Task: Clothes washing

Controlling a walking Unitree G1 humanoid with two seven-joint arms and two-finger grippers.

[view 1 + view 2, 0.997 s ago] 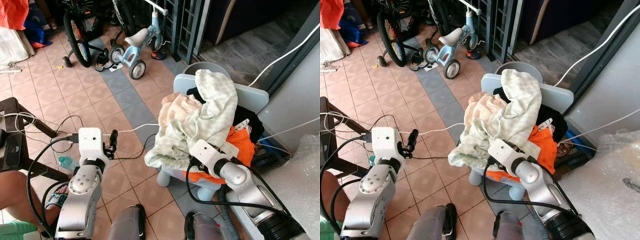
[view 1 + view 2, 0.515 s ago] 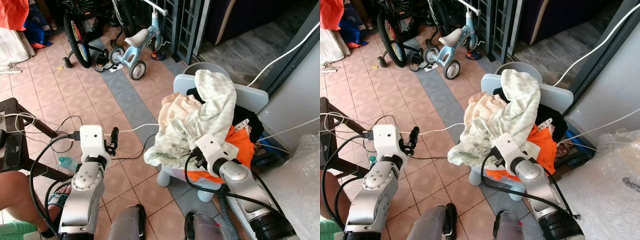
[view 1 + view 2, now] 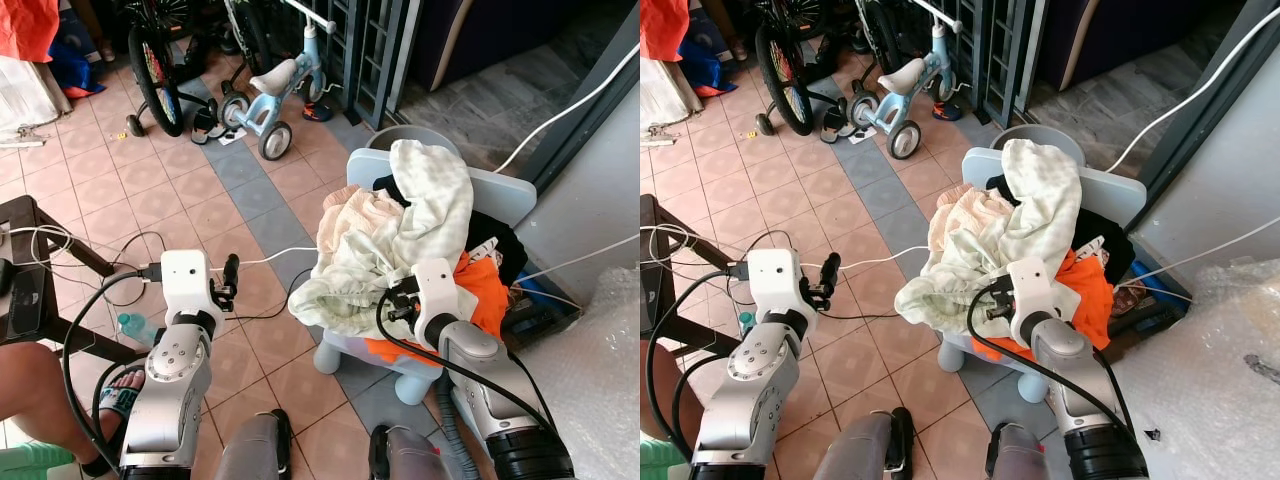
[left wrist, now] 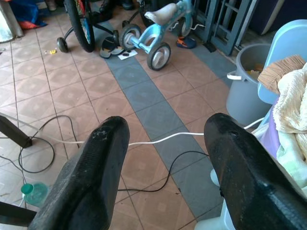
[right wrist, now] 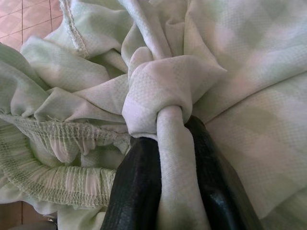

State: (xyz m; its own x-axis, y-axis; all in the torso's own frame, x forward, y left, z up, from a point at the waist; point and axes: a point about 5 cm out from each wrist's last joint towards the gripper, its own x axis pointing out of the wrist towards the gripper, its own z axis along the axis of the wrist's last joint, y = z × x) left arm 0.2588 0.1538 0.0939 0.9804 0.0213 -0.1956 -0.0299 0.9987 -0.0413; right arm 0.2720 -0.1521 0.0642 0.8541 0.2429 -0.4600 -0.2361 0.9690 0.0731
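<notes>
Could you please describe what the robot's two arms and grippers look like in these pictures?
Both arms are silver, built of rounded jointed segments ending in boxy white wrist blocks, with black cables looping alongside. The left gripper has two long, matte black, slightly scuffed jaws; the right gripper has glossier black jaws.

Pale blue plastic chair (image 3: pixel 505 196) on tiled floor (image 3: pixel 180 190), right of centre. Heaped on its seat: pale green cloth (image 3: pixel 425 215), peach garment (image 3: pixel 355 215), orange garment (image 3: pixel 485 290), black garment (image 3: pixel 500 240). Floor carries grey bucket (image 4: pixel 244 81) just behind chair, white cable (image 3: pixel 265 260) left.
</notes>
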